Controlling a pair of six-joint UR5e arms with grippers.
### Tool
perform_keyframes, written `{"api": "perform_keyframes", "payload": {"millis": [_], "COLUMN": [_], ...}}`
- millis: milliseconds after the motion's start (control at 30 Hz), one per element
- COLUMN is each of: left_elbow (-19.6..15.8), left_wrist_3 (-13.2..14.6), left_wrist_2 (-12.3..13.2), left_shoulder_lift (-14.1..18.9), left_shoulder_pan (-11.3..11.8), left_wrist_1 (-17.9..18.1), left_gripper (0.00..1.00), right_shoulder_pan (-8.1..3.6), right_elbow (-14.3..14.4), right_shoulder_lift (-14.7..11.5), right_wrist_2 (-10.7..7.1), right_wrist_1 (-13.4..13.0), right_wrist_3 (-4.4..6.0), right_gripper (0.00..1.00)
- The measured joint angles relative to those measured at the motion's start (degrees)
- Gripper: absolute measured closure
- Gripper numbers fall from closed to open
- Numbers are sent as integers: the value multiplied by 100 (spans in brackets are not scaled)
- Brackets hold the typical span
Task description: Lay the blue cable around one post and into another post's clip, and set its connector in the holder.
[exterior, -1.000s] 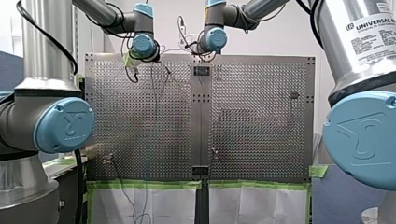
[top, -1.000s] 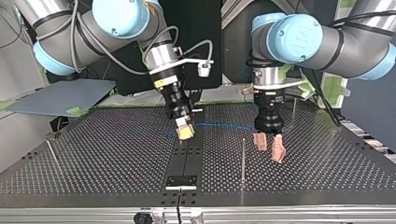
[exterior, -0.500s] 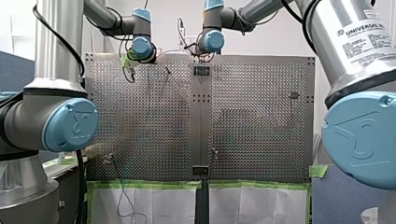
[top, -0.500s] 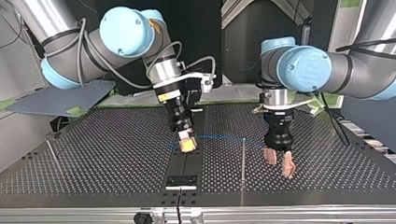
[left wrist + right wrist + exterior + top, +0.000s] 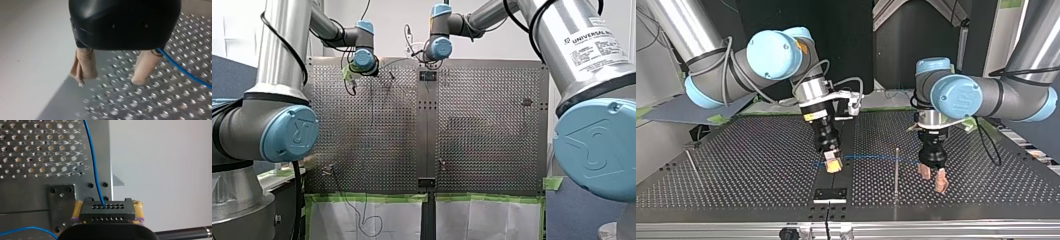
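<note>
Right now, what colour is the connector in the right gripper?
The connector is black, clearest in the right wrist view.

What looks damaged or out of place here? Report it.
One finger of the left hand has crumpled beige padding with a loose flap at its tip; the other's looks smooth. Nothing else stands out: the right hand holds the connector squarely, the blue cable unbroken.

I see bright, even light on the desk (image 5: 492,150), with shadows near its middle. Glare streaks my left hand (image 5: 109,80).
</note>
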Motion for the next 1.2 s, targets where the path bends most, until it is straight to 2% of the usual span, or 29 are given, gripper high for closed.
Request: {"api": "perform_keyframes", "payload": {"millis": [200,400,533,733,867,1000,1200], "left_elbow": [15,15,16,-10,-69,-214,-311], "left_wrist_3": [26,38,16,-21,-65,-116,-173], "left_wrist_2": [95,304,362,354,333,333,367], "left_shoulder_lift": [-167,-358,-397,-420,-420,-421,-424], "left_shoulder_pan": [29,41,46,53,57,68,71], "left_wrist_1": [32,81,88,86,89,176,344], "left_gripper": [0,0,0,0,0,0,0], "right_shoulder_pan": [-76,-204,-290,-394,-466,-546,-710], "right_elbow": [-4,-5,-5,22,138,345,703], "right_shoulder_lift": [57,112,178,318,366,369,370], "right_wrist_2": [24,89,224,491,641,690,704], "right_wrist_1": [-43,-45,20,295,444,346,16], "right_wrist_3": [9,78,100,111,113,142,269], "right_gripper": [99,99,99,99,99,99,99]}}
